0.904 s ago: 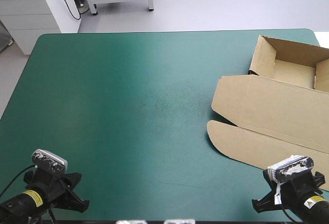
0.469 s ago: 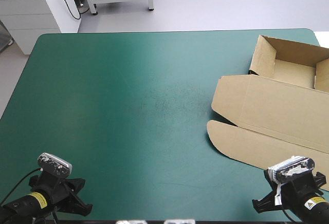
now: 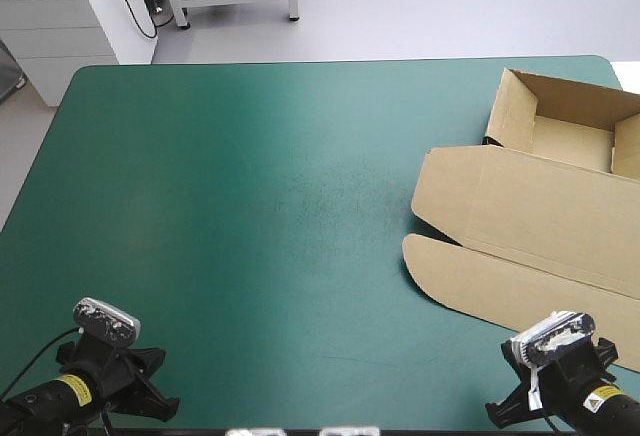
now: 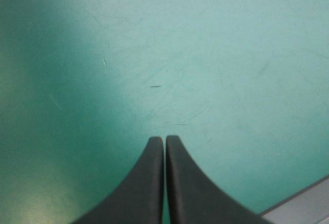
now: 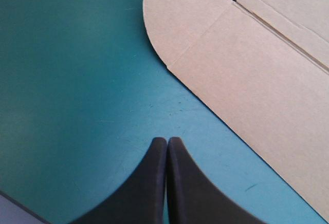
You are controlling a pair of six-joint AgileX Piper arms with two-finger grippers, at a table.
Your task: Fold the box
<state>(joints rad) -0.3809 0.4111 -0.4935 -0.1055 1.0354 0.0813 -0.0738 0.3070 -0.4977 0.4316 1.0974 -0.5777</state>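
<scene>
The brown box point(image 3: 540, 211) lies at the table's right side as an open tray point(image 3: 572, 126) at the far right, its lid panel flat toward the near edge and ending in a rounded flap point(image 3: 470, 281). In the right wrist view that rounded flap point(image 5: 241, 59) lies ahead of and to one side of my right gripper point(image 5: 167, 141), which is shut and empty over the teal-green cover, not touching the board. My left gripper point(image 4: 165, 140) is shut too, over bare cover near the table's front left corner, far from the box.
The teal-green cover point(image 3: 250, 206) stretches left of the box. The table's near edge point(image 4: 303, 206) runs just behind my left gripper, and a corner of that edge point(image 5: 15, 206) shows behind my right gripper. The box reaches the table's right edge.
The left arm slid a little toward the near edge earlier. Just before now the right arm shifted slightly left and nearer the front edge. The box has not moved.
</scene>
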